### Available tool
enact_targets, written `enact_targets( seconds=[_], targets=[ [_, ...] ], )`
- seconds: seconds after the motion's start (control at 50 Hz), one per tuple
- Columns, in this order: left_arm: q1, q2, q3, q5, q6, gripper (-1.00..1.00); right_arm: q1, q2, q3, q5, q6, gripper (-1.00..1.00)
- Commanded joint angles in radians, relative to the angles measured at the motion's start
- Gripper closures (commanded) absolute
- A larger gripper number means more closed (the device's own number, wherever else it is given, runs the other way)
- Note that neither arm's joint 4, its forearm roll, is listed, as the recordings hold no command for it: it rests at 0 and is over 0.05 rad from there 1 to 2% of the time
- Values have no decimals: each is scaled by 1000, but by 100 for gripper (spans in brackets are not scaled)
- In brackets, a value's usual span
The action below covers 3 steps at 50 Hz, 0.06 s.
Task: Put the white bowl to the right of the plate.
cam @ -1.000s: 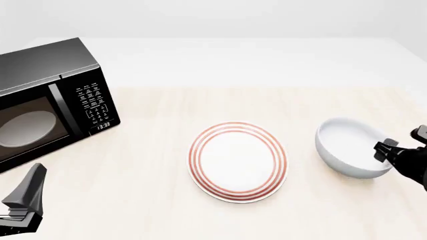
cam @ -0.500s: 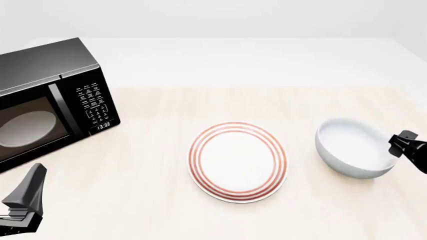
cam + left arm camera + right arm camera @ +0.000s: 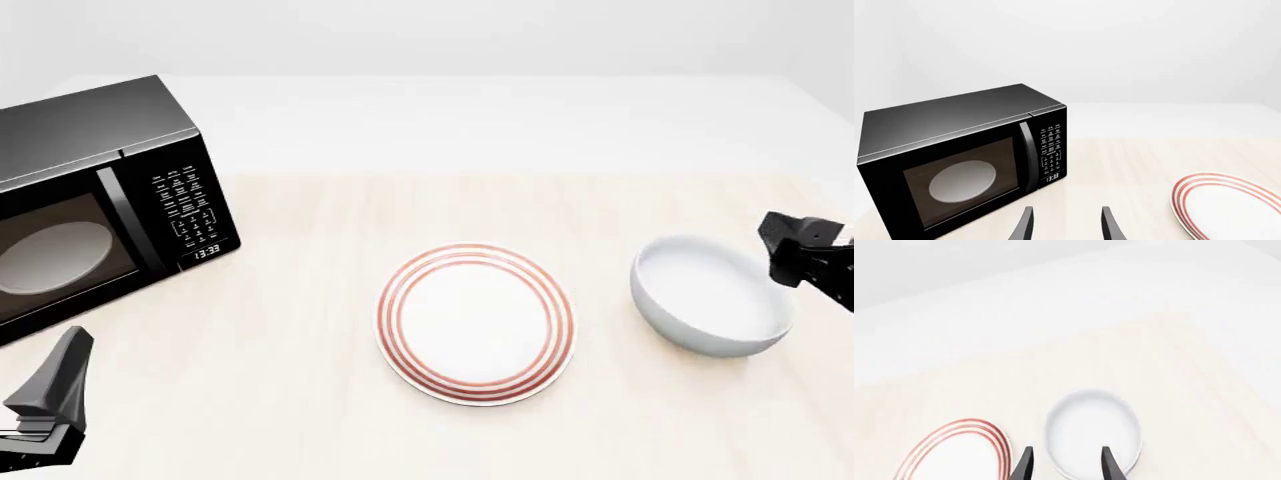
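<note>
The white bowl [image 3: 707,295] rests upright on the table just right of the red-ringed plate [image 3: 477,323], with a small gap between them. My right gripper [image 3: 790,252] hovers open off the bowl's far-right rim, holding nothing. In the right wrist view its open gripper [image 3: 1065,467] looks down from above on the bowl [image 3: 1093,432] and on the plate [image 3: 954,450] beside it. My left gripper [image 3: 47,400] stays at the near left corner; in its wrist view it is open [image 3: 1066,227], and the plate's edge [image 3: 1227,205] shows off to one side.
A black microwave [image 3: 94,200] with its door shut stands at the left of the table, a pale disc visible through its window [image 3: 47,255]. In the left wrist view the microwave [image 3: 967,160] stands to the left, with bare table ahead of the fingers.
The right gripper has drawn away from the bowl's right rim, moving up and back. The bowl, plate and left arm have not moved.
</note>
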Motion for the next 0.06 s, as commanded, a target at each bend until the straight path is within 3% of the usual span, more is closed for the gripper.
enact_targets(
  seconds=[0.02,0.04,0.06],
  targets=[
    [0,0,0,0,0,-100,237,28,48,-170,-21,-100],
    [0,0,0,0,0,-100,268,64,52,-209,-29,-100],
    [0,0,0,0,0,-100,300,93,74,-306,1,-100]
  ],
)
